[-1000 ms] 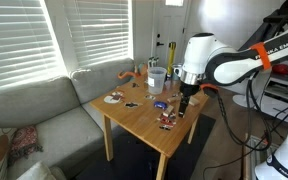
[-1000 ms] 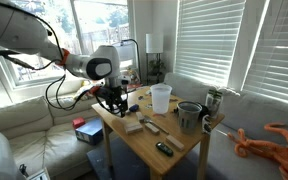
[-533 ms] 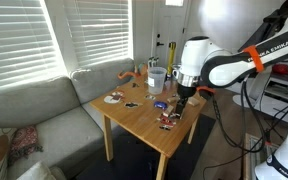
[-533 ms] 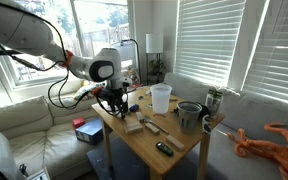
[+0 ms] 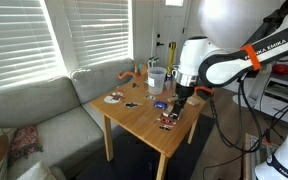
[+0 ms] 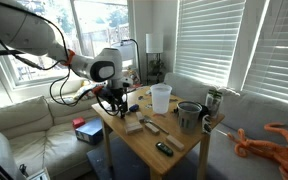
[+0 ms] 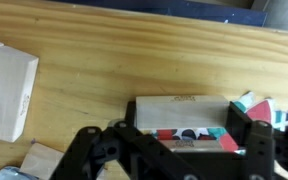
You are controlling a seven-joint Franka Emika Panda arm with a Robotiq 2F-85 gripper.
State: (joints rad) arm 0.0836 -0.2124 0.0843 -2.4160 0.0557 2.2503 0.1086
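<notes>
In the wrist view we start at the left edge, where a pale box point(image 7: 9, 85) lies flat on the wooden surface point(image 7: 134, 45). The corner of another pale piece point(image 7: 44, 160) shows just below it. Further right, in the middle, is a small wooden block point(image 7: 182, 108) with a red and teal cutout on the surface along its near side. The jaws are closed on this block, one finger point(image 7: 104, 145) against its left end and the other against its right end. We cannot tell whether the block rests on the wood or hangs just above it. Just beyond the right finger we see a red and teal scrap point(image 7: 254, 103), too cut off to name.

In an exterior view, a red and blue box point(image 6: 84, 130) rests on the sofa point(image 6: 24, 130) at the far left. Next comes the arm point(image 6: 99, 68), bent down over the left corner of the surface, where the block is hidden under the jaws. Toward the front edge we find a flat pale piece point(image 6: 132, 126) and a dark remote point(image 6: 164, 148). Toward the back edge stand a white cup point(image 6: 161, 98), a grey pot point(image 6: 189, 115) and a can point(image 6: 214, 100). An orange plush octopus point(image 6: 277, 140) lies beyond the right corner.
</notes>
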